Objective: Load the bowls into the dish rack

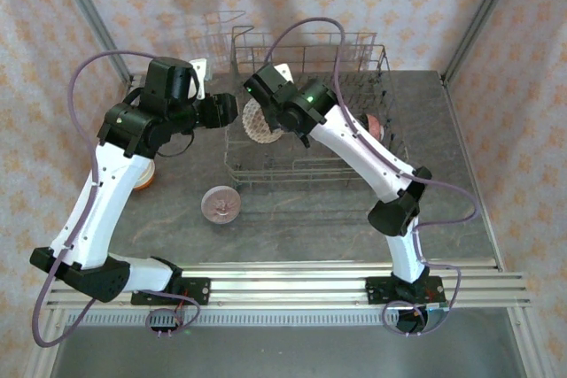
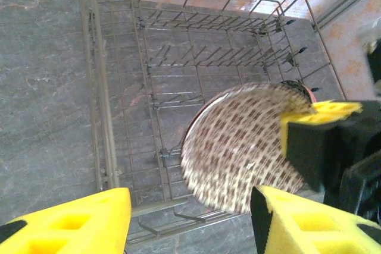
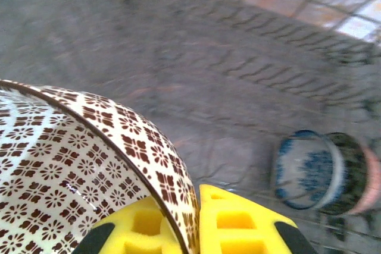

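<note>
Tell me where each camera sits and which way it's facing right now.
Top external: above and behind the bases, looking down on the table, dish rack, left arm and right arm.
Left wrist: on the left arm, facing into the rack past the open left hand.
Right wrist: on the right arm, facing the rack floor; the right hand pinches the rim of the patterned bowl.
Shared: all three show that bowl.

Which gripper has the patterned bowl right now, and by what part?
The right gripper holds the brown-patterned bowl by its rim, one finger inside and one outside, over the dish rack. The left gripper is open and holds nothing.
</note>
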`<state>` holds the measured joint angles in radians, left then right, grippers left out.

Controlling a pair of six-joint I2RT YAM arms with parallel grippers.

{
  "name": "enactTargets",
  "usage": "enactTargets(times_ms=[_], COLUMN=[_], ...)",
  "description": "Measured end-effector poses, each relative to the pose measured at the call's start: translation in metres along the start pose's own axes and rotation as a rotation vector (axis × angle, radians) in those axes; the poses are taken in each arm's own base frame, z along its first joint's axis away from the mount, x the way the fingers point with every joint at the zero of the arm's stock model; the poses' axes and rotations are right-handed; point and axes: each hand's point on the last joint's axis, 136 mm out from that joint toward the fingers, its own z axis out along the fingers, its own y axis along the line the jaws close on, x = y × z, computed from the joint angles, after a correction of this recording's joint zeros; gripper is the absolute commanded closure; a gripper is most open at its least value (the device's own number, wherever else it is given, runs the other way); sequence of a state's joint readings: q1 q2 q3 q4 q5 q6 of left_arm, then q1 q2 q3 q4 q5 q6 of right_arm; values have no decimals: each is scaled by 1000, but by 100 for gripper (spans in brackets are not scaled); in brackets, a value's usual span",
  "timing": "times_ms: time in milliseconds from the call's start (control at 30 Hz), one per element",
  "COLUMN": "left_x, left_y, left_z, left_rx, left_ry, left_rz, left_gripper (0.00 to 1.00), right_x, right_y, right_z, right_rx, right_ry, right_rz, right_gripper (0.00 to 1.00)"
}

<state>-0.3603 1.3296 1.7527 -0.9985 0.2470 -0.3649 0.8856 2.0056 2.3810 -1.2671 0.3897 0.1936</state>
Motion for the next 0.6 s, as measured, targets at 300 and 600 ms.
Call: enactTargets(times_ms=[300, 600], left_x=[-4, 10], left_y=[8, 19], left_z=[-5, 13], left_rx=[-6, -1], left_ry=[-30, 21], left_rz=[9, -16], left_gripper=[43, 44], right_x=[-19, -20], right_y=[-72, -121], right_z=[1, 9], right_rx=[319, 578], right_ry=[-114, -159], right_rz=[175, 251], right_gripper=[100, 100])
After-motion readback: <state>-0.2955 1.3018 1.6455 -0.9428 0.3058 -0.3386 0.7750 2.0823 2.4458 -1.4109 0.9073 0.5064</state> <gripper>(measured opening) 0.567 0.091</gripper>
